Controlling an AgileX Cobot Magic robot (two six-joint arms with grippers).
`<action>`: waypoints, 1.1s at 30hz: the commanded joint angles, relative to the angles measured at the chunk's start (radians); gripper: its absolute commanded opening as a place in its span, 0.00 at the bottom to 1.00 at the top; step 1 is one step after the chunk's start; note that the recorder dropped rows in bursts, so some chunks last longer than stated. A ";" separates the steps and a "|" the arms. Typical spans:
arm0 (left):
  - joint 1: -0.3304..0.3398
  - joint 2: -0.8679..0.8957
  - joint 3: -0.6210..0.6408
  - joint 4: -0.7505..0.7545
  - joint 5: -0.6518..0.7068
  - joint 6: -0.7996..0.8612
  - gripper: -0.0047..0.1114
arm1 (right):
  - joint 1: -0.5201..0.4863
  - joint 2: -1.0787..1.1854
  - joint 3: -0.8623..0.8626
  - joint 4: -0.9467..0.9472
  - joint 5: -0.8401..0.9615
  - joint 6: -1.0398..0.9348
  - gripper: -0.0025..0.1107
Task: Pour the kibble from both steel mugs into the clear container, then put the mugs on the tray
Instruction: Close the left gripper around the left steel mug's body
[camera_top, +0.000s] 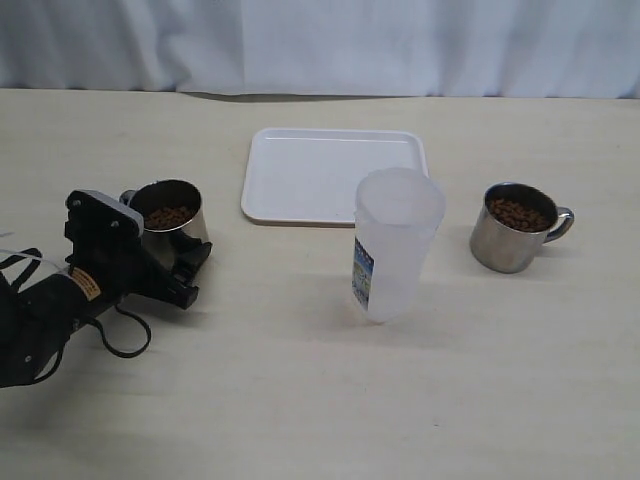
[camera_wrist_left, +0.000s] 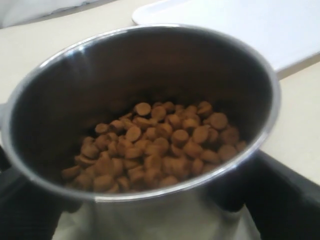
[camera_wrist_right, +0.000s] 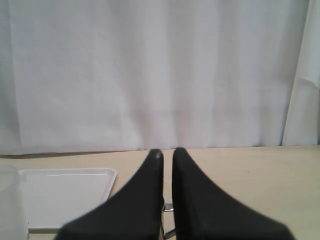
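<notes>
Here, left pincer (camera_top: 165, 240) clasps steel mug (camera_top: 189, 228)

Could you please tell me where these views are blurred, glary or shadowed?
Exterior view: even, soft light, sharp throughout, with faint shadows by the container. Left wrist view: the left mug has a glaring rim, its kibble is slightly soft, the tray behind blurred. Right wrist view: the near fingers are a dark blur.

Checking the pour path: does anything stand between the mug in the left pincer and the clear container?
Nothing visible does. Only bare table lies between the left mug, held in the left pincer, and the clear container. The tray sits behind that line; the other mug is beyond the container.
</notes>
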 joint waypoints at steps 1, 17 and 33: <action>0.000 0.011 -0.001 0.020 0.023 0.017 0.60 | -0.005 -0.004 0.004 0.001 -0.009 -0.007 0.07; 0.000 0.011 -0.001 0.025 0.023 0.017 0.60 | -0.005 -0.004 0.004 0.001 -0.009 -0.007 0.07; 0.000 0.008 -0.001 0.020 0.023 -0.140 0.60 | -0.005 -0.004 0.004 0.001 -0.009 -0.007 0.07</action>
